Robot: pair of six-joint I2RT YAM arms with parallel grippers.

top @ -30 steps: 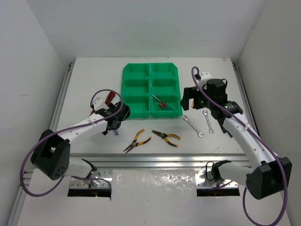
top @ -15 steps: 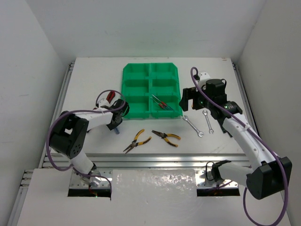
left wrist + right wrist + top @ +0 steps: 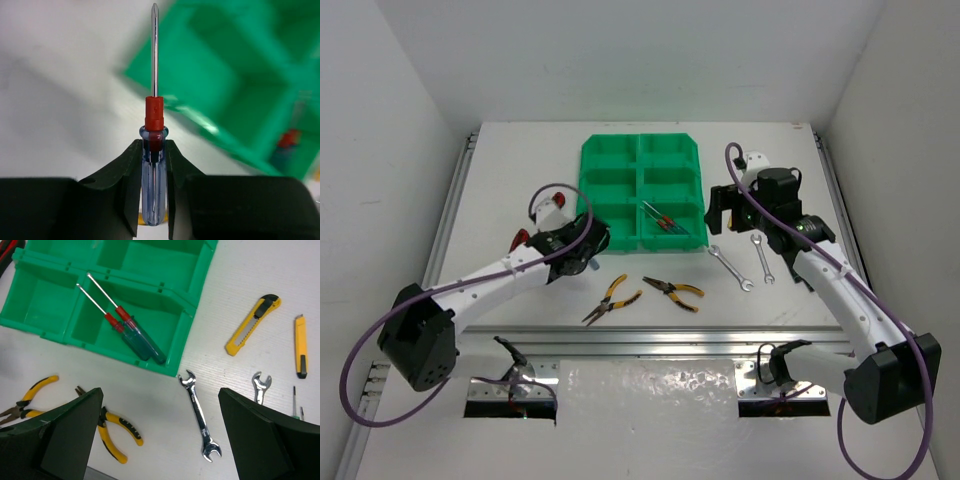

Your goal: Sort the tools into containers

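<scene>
My left gripper [image 3: 152, 167] is shut on a blue-handled screwdriver [image 3: 152, 190] with a red collar, its shaft pointing toward the green tray of containers [image 3: 225, 75]. From above, the left gripper [image 3: 586, 254] hangs just off the tray's near-left corner [image 3: 590, 238]. Two more screwdrivers [image 3: 135, 337] lie in the near-right bin. My right gripper [image 3: 160, 435] is open and holds nothing, above a silver wrench [image 3: 200, 415]. A second wrench [image 3: 261, 387] lies to its right. Two yellow utility knives [image 3: 251, 325] [image 3: 299, 345] and two yellow-handled pliers [image 3: 612, 298] [image 3: 673, 291] lie on the table.
Red-handled tools [image 3: 552, 208] lie on the table left of the tray, behind my left arm. The tray's other bins [image 3: 612, 152] show nothing inside. Metal rails [image 3: 650, 340] run along the table's near edge.
My left gripper has shut on the blue-handled screwdriver and shifted a little right toward the tray. The right arm has not moved.
</scene>
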